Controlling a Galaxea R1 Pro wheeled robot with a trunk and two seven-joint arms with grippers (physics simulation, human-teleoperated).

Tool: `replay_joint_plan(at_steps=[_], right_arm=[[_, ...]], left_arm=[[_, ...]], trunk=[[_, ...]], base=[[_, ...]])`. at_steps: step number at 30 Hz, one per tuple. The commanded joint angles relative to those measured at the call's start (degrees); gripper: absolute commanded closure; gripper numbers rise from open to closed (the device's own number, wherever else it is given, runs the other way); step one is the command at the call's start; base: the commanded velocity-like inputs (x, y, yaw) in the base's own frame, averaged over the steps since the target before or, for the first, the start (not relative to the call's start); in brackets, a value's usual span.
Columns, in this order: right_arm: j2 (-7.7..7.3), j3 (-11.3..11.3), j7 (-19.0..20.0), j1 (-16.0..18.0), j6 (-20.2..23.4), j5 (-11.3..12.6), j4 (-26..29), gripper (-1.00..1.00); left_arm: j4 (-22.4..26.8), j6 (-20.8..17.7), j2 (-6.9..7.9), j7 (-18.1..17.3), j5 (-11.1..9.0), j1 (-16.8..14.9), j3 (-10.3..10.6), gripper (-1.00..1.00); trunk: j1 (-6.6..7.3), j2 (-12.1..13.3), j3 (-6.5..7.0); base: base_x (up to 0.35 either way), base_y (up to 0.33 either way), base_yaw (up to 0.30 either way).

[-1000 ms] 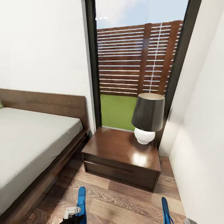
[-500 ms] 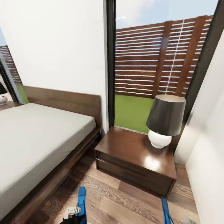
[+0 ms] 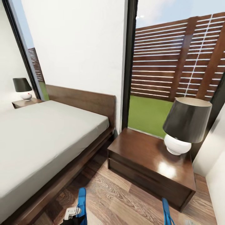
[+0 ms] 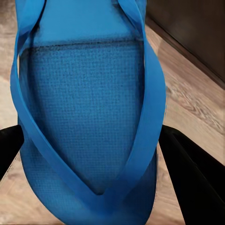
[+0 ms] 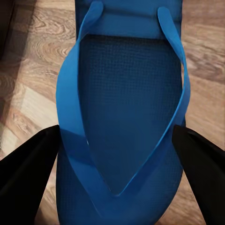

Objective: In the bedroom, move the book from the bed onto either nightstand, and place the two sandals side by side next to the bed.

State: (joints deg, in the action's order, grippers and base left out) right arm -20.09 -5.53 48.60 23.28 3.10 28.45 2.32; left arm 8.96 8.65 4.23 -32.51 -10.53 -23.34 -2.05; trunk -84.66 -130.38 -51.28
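The big low bed (image 3: 47, 140) has a dark brown wood frame and a plain off-white mattress. It sits at the left in the head view. Just beside it, under the tall dark-framed window (image 3: 175, 62), stands a small shiny red-brown wood nightstand (image 3: 147, 162). A lamp with a dark shade and a round white base (image 3: 184, 128) stands on top of it. A 2nd dark-shaded lamp (image 3: 22, 88) stands far off past the bed.

The left claw (image 4: 93, 145) holds 1 flat bright blue sandal (image 4: 84, 117) between its 2 black fingers (image 4: 192, 173), above the light brown wood-plank floor (image 3: 125, 200). The right claw (image 5: 117, 168) holds the other flat bright blue sandal (image 5: 122, 117) the same way. In the head view both blue sandals poke up at the bottom edge, well apart, in front of the nightstand.
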Motion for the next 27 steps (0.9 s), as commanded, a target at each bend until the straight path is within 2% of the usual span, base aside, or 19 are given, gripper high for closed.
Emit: replay_joint_plan(at_steps=[1, 27], right_arm=[[-0.03, -0.36, 0.14, 0.01, 0.33, 0.64, 0.05, 1.00], [-0.03, -0.36, 0.18, 0.01, 0.33, 0.64, 0.05, 1.00]], left_arm=[[-0.09, 0.05, -0.01, -0.29, -0.19, -0.08, -0.24, 1.00], [-0.10, 0.05, -0.01, -0.31, -0.19, -0.06, -0.24, 1.00]], trunk=[[0.01, -0.02, -0.05], [0.01, -0.02, -0.05]], base=[[0.000, 0.000, 0.294], [0.000, 0.000, 0.294]])
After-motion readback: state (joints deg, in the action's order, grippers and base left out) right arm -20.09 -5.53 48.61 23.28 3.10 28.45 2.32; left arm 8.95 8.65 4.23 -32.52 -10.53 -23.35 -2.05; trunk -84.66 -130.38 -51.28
